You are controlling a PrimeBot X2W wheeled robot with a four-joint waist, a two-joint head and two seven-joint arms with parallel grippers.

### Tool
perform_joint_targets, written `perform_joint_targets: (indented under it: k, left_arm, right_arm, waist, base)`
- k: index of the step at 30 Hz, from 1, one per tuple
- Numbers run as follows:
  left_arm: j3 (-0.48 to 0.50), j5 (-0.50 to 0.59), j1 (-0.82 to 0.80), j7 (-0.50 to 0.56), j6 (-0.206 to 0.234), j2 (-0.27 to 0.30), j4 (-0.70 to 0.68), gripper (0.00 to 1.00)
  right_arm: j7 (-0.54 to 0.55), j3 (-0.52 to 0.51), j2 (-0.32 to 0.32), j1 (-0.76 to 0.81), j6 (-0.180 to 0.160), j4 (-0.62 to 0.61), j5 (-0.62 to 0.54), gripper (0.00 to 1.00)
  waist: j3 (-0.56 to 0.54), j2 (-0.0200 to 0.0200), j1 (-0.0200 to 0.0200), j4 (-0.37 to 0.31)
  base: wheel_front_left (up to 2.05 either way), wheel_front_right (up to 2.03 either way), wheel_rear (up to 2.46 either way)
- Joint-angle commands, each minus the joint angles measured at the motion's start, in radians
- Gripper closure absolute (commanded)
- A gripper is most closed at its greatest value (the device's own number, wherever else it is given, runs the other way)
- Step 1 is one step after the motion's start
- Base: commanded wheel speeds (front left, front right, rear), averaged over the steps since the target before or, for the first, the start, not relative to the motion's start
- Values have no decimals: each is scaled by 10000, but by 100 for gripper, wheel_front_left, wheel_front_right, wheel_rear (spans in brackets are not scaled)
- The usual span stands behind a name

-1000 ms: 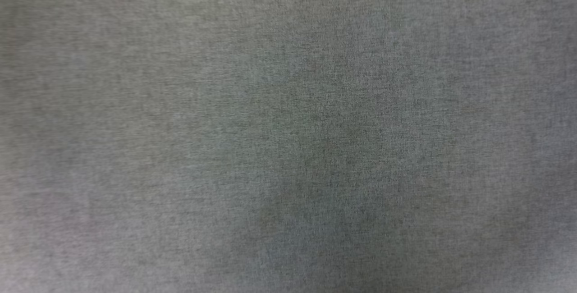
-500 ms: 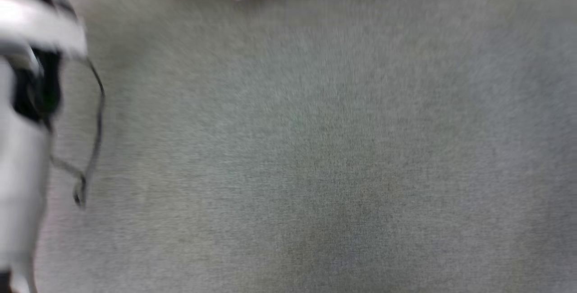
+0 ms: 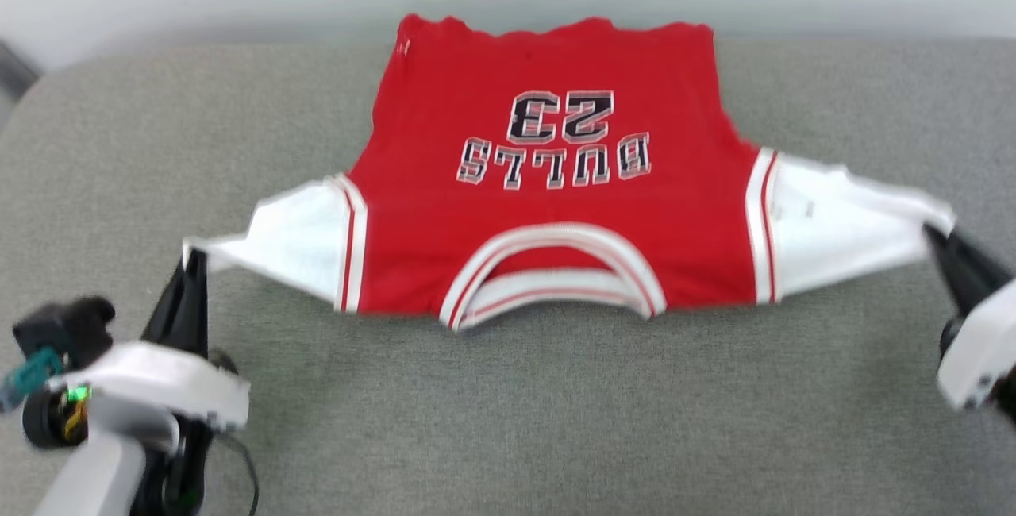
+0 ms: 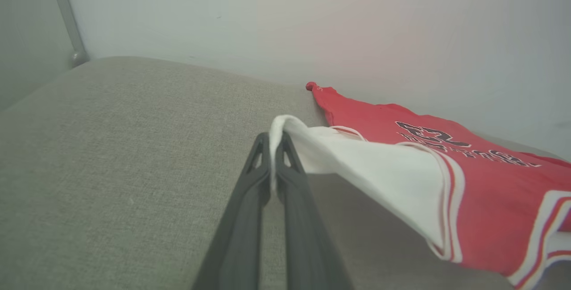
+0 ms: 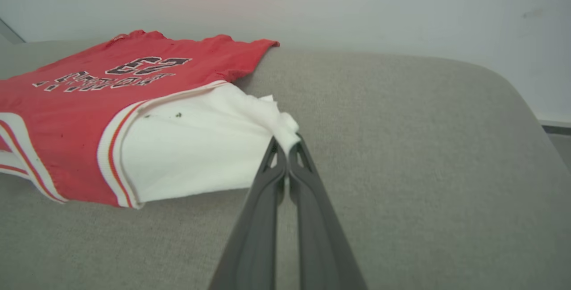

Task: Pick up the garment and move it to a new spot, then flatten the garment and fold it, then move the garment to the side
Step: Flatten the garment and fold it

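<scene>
1. Head view is tilting up: a second ago it was showing bare grey cushion; now the garment is spread at 12 o'clock.
2. Left gripper at 8 o'clock and right gripper at 3 o'clock are pinching the white sleeve tips taut, so flattening looks to be underway.
3. Soft upper red knit and ribbed striped trim are hanging above the coarse woven cushion.
</scene>
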Motion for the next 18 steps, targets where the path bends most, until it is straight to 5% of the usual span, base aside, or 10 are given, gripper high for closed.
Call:
perform_joint_targets:
  k: [1,9,16,17,18]
  left_arm:
    - [75,-22,394,54,168,126,-211,100]
    - [573,-393,3570,624,1578,601,-2242,100]
    - [371,-639,5174,1005,2085,427,-2934,100]
    - [295,-637,5235,996,2110,353,-2919,100]
    - [213,-637,5250,975,2098,273,-2872,100]
  right_arm:
    - [176,-122,127,474,-13,-241,-142,100]
    - [1692,-848,1375,3804,-14,-1399,-631,100]
    - [2296,-1106,2119,5158,-14,-1230,-850,100]
    - [2294,-1097,2141,5187,-14,-1159,-907,95]
    - [2321,-1085,2218,5169,-14,-1064,-878,30]
  waist:
    - [-336,0,2,45]
    - [-821,0,2,-171]
    - [-737,0,2,-193]
    - [-715,0,2,-196]
    - [-688,0,2,-187]
  base:
    - [0,0,0]
    - [0,0,0]
    - [0,0,0]
    - [0,0,0]
    - [0,0,0]
